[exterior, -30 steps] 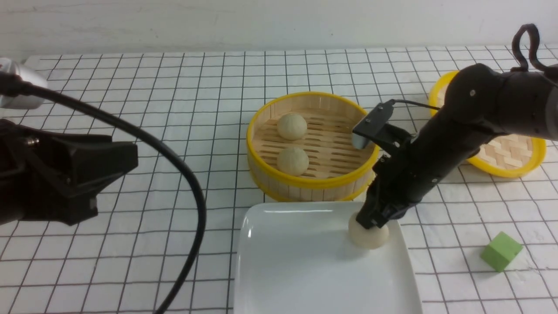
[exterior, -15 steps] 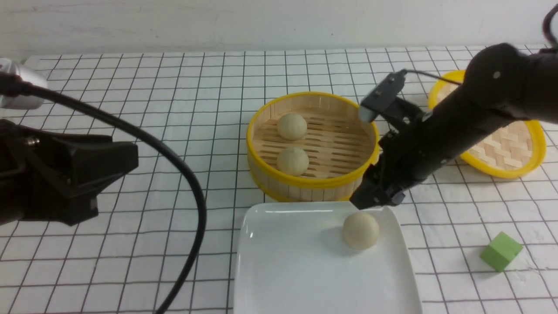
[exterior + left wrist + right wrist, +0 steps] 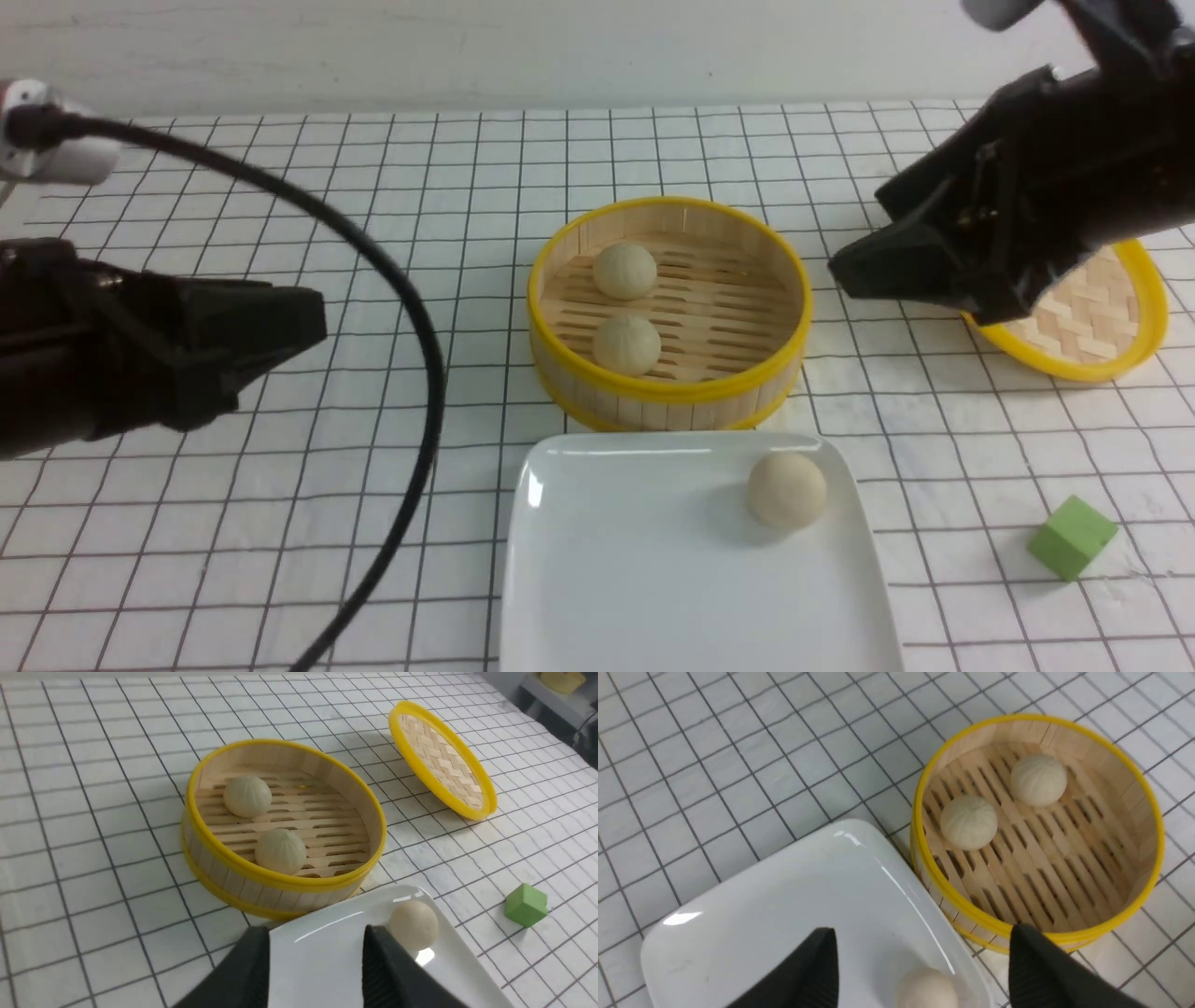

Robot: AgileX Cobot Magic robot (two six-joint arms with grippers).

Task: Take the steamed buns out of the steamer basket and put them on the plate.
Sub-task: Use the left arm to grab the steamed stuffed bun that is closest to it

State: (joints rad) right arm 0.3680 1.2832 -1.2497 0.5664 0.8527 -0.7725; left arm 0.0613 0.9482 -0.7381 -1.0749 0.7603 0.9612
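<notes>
Idling at far left, with the left gripper [image 3: 315,966] parted partway and gripping nothing. Keeping a far steamed bun [image 3: 625,271] and a near steamed bun [image 3: 626,343] inside the steamer basket [image 3: 667,394] at centre, both toward its left side. Showing a third steamed bun [image 3: 787,489] lying on the plate [image 3: 653,560] just in front of the basket, near the plate's back right corner. Hovering above the cloth right of the basket with the right gripper [image 3: 922,928] spread wide and clutching nothing.

Judging by this: standing between trips, one bun delivered and two waiting. Probably calling next for dropping over the yellow rim, straddling the near bun and squeezing softly.

Passing a woven lid [image 3: 1092,327] and a green cube [image 3: 1074,537] further right. Working over a white, black-gridded cloth [image 3: 233,523], backed by a plain pale wall [image 3: 560,47].
</notes>
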